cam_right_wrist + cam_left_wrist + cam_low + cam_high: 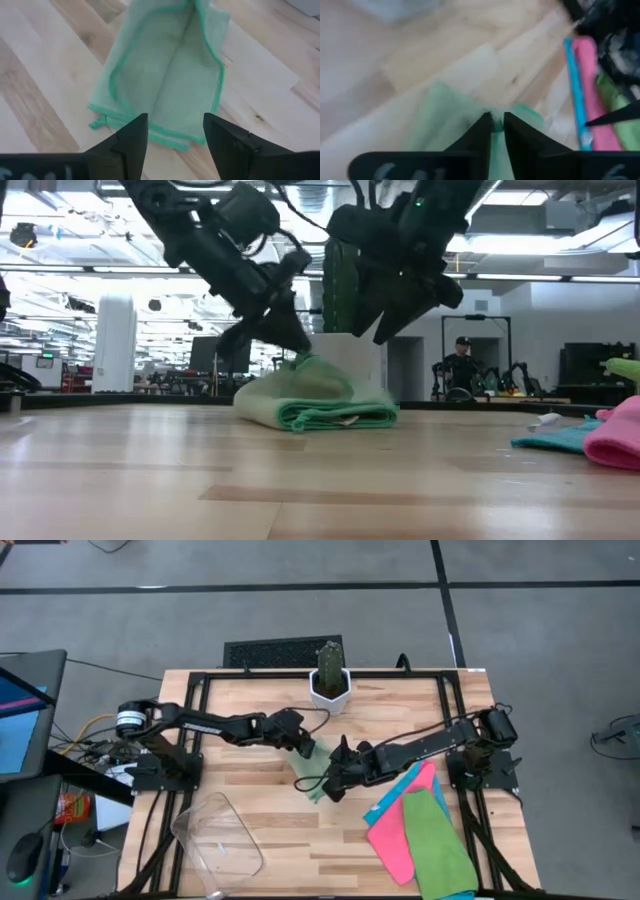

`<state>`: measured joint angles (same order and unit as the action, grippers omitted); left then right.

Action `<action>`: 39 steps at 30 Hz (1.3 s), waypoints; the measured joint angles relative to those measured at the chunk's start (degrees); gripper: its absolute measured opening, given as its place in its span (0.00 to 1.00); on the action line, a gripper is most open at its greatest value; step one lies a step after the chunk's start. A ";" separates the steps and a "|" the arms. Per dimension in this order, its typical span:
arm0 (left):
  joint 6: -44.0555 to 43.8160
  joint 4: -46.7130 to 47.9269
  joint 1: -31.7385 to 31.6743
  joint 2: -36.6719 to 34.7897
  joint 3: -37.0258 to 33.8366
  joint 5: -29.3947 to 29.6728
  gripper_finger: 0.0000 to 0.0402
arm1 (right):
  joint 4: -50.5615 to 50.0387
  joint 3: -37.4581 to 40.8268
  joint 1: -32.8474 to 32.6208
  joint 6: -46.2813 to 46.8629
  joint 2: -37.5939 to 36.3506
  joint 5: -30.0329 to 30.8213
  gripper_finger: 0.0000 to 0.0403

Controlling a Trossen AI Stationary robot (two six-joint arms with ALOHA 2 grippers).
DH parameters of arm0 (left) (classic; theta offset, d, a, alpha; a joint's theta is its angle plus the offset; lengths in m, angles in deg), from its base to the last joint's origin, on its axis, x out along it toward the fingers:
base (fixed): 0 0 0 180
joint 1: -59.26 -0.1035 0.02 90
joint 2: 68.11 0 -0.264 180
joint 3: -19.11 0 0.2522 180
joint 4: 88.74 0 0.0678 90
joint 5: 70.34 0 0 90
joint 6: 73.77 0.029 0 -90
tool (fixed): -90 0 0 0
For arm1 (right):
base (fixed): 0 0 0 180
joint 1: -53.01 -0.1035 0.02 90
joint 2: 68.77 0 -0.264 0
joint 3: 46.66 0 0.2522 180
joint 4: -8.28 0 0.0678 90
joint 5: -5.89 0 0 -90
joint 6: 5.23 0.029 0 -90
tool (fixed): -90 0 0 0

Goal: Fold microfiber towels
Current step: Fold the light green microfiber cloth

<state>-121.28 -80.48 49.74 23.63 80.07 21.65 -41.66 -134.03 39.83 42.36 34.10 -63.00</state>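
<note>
A pale green fuzzy microfiber towel [165,75], folded into a soft oblong with a darker stitched hem, lies mid-worktop, its long axis running from between the right fingers toward the left fingers. The left gripper [496,122] has its fingers almost together, opening to let go of the towel's far edge. The right gripper [172,132] hovers with fingers wide, straddling the near hem without touching. Off to the right, a pile of pink, blue and green towels [420,830] rests on the light wood plank worktop [270,830].

Even bright overhead light; left wrist view blurred, soft shadows.
</note>
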 joint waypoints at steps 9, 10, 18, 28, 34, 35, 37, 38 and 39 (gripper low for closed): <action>-2.77 -10.53 -0.49 4.34 0.00 -2.16 0.32 | 7.57 -0.04 -3.24 -2.65 1.32 -1.58 0.54; -2.80 -11.60 -0.49 4.32 0.02 -2.67 0.34 | 7.84 -0.01 -3.46 -2.96 1.81 -1.65 0.54; -3.24 -11.99 -0.49 4.27 1.32 -3.13 0.48 | 10.74 0.03 -3.06 -10.33 6.96 -1.52 0.54; -3.03 -9.95 -1.68 4.27 4.34 -8.47 0.56 | 14.48 -0.14 -1.42 -14.34 8.98 0.30 0.53; -0.48 -4.55 -2.92 4.27 8.07 -14.43 0.56 | 12.78 -0.13 -0.58 -10.60 8.78 -0.23 0.38; -0.08 -3.73 -3.16 4.27 8.69 -15.68 0.56 | 11.97 -0.07 -0.79 -9.89 8.35 -0.18 0.33; 0.47 -1.70 -3.52 4.27 10.18 -18.25 0.56 | 11.28 -0.17 -1.43 -8.61 7.48 0.05 0.25; 0.91 -0.56 -3.68 4.27 10.95 -19.34 0.56 | 10.88 -0.20 -1.73 -8.11 7.19 0.18 0.21; 1.23 0.35 -3.76 4.27 11.73 -20.50 0.56 | 9.51 -0.18 -2.07 -7.36 6.86 0.55 0.18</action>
<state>-120.05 -80.12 45.98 27.90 91.80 1.15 -32.15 -134.20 37.75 35.01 40.96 -62.45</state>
